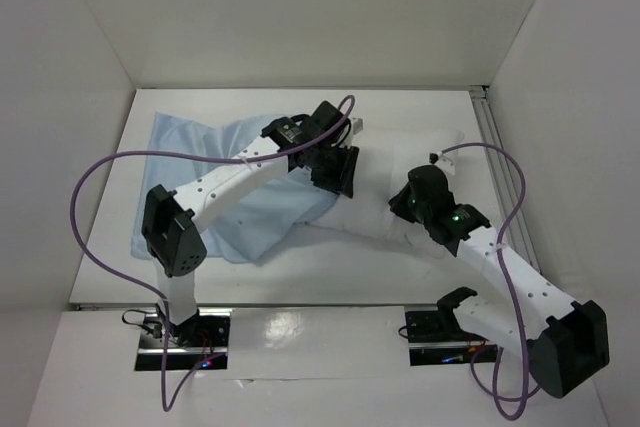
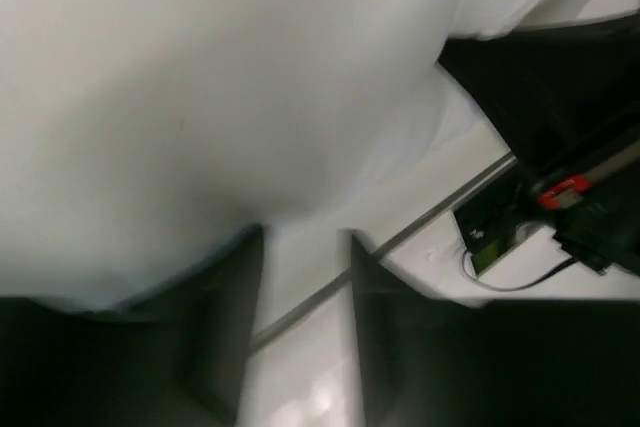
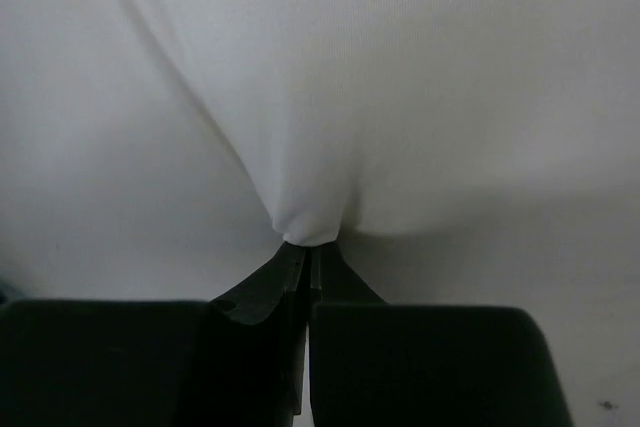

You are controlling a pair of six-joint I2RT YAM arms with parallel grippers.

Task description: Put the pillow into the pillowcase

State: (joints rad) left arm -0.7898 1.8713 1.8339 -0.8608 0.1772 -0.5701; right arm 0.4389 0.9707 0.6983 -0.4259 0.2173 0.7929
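no legible text, labels, brands or numbers in any view

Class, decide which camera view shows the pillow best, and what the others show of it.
Top external: the pillow shows at length beside the pillowcase. Right wrist shows only a fold pinched in the right tool; left wrist, just blurred pale fabric.

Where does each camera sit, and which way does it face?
Top external: above and behind the arms, facing down on the table; both arms, pillow, pillowcase show.
Left wrist: on the left arm, facing white fabric and the table's near edge; parted jaws show.
Right wrist: on the right arm, facing the pillow close up; shut jaws pinch it.
Shared: top and right wrist both show the pillow.
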